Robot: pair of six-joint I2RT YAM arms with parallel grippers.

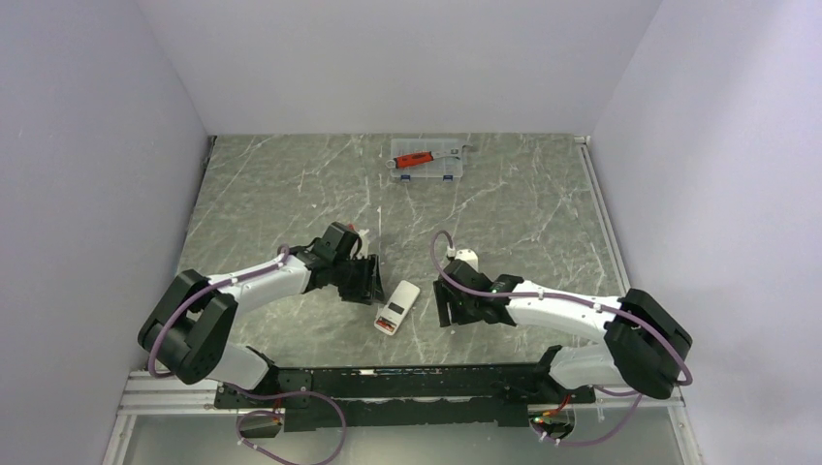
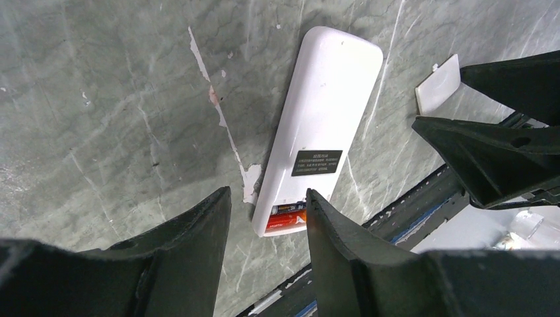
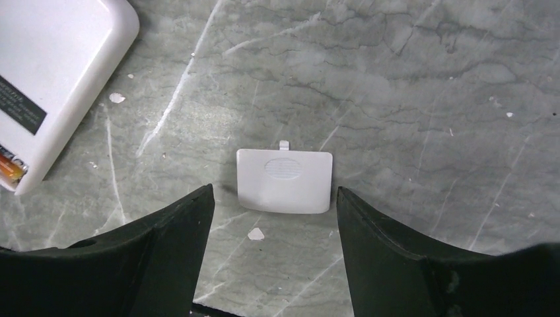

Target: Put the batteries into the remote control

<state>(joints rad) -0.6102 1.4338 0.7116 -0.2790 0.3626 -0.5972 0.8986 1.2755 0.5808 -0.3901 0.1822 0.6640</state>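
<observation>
The remote control (image 1: 398,304) lies back up in the middle of the table, with a black label (image 2: 317,162) on it. At its near end the batteries (image 2: 289,217) sit side by side in the uncovered recess, also showing as batteries (image 3: 9,169) at the edge of the right wrist view. My left gripper (image 2: 267,193) is open just left of the remote (image 2: 323,112), its fingers astride that battery end, holding nothing. To the right of the remote, my right gripper (image 3: 274,190) stands open over a small white square cover (image 3: 285,179) lying flat on the table.
A clear plastic case (image 1: 427,161) with a red-handled tool (image 1: 415,160) on it stands at the back of the table. The black mounting rail (image 1: 407,380) runs along the near edge. The right gripper's fingers (image 2: 492,155) are astride the small white cover, clear of the remote's right side.
</observation>
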